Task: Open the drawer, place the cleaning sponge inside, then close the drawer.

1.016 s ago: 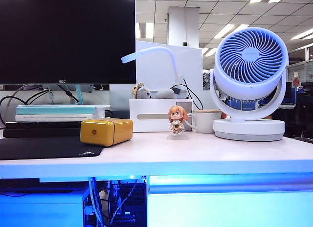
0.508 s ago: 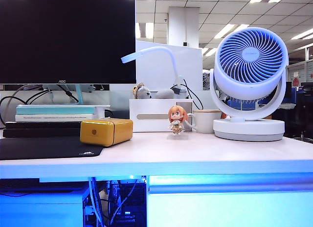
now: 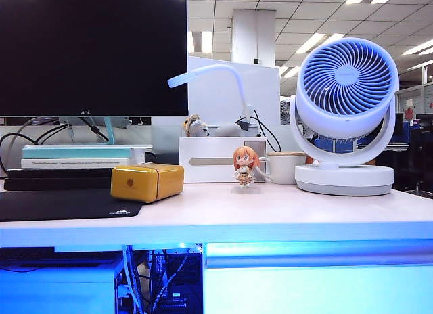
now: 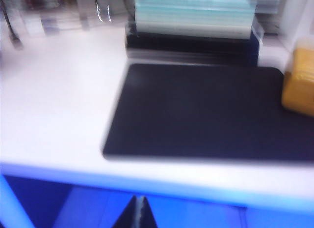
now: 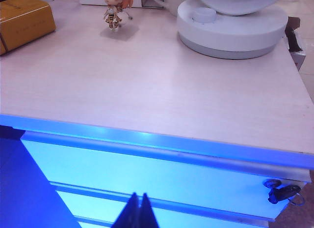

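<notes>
Drawer (image 5: 162, 176) front sits flush under the right end of the worktop (image 5: 162, 98), its blue-lit panel closed, a key in the lock at its right. The cleaning sponge shows in no view, so I cannot tell whether it is already inside. The right tool (image 5: 138, 212) hangs just in front of the panel with its tips nearly together, probably holding something thin. The left tool (image 4: 139, 214) shows only as a blurred dark tip off the worktop's near left edge, in front of the black mat (image 4: 196, 112); its opening cannot be read. If opening is next, hook the top lip squarely and pull straight out.
</notes>
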